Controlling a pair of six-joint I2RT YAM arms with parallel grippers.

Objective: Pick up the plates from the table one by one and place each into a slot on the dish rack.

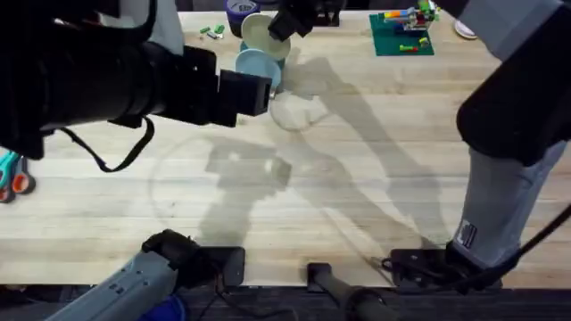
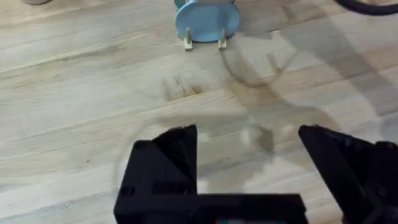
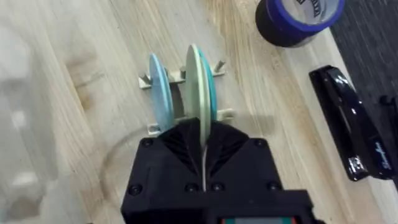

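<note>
Insertion step: right fingers (image 3: pixel 203 134) pinched yellow-green plate (image 3: pixel 195 81) over dish rack (image 3: pixel 183 99) at desk's (image 1: pixel 357 196) far edge, beside blue plate (image 3: pixel 160 87) already slotted.
Left fingers (image 2: pixel 249 165) spread, idle. Next move likely: seat plate between pegs, release.

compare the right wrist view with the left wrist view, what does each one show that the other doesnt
Right wrist view alone: the right gripper shut on the pale yellow-green round plastic plate, held upright in the small wooden dish rack; a roll of blue tape; a black stapler.

Left wrist view alone: the left gripper, open and empty above bare light wood table.

Both: the rack with a light blue round plate standing in it.
</note>
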